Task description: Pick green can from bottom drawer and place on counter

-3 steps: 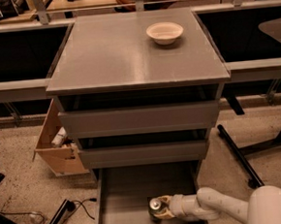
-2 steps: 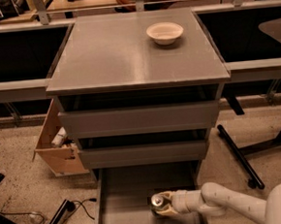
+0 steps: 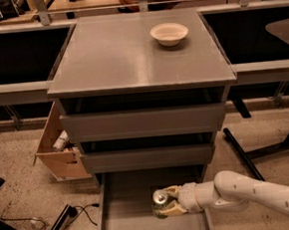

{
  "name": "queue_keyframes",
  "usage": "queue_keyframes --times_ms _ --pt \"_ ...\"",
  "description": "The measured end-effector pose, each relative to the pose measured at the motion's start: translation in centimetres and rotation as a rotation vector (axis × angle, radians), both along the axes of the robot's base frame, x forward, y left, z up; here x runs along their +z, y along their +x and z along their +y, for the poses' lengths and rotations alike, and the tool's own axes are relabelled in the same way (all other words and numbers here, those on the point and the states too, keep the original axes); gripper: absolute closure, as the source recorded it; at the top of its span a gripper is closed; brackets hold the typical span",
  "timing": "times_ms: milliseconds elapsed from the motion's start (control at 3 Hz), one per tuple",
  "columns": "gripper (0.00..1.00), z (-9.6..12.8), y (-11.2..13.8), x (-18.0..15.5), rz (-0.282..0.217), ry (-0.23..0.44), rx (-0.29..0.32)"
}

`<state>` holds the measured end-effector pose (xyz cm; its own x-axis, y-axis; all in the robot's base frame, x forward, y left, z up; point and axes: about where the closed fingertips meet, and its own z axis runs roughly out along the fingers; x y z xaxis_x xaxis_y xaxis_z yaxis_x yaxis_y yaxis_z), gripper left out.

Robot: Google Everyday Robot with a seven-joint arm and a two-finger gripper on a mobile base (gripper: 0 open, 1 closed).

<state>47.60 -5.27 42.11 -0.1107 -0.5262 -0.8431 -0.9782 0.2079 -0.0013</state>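
The gripper (image 3: 162, 204) sits over the drawer (image 3: 128, 223). Its fingers (image 3: 168, 212) clasp the can (image 3: 159, 197) and cover most of its side, so only the silver top and part of the green side show, and any markings are too small to read. The drawer's near end is cut off by the bottom edge. The arm (image 3: 261, 195) runs out at the lower right. The box (image 3: 55, 151) is partly hidden behind the cabinet (image 3: 140, 122), and its contents cannot be told.

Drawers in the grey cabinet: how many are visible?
3: the top drawer and middle drawer, closed under the counter; the bottom drawer, pulled open, where the hand holds the green can.
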Motion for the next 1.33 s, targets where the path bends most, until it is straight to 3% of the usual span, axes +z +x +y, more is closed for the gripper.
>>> queue_keyframes --times_ms 333,667,1000,1333 --pt "1.0 0.1 -0.1 7.6 -0.008 -0.021 -0.048" --pt "1.0 -1.9 3.2 18.7 -0.038 -0.056 -0.205" --pt "1.0 -3.9 6.0 26.4 -0.079 -0.088 -0.316" --pt "1.0 -4.5 7.3 30.0 -0.07 -0.16 -0.311"
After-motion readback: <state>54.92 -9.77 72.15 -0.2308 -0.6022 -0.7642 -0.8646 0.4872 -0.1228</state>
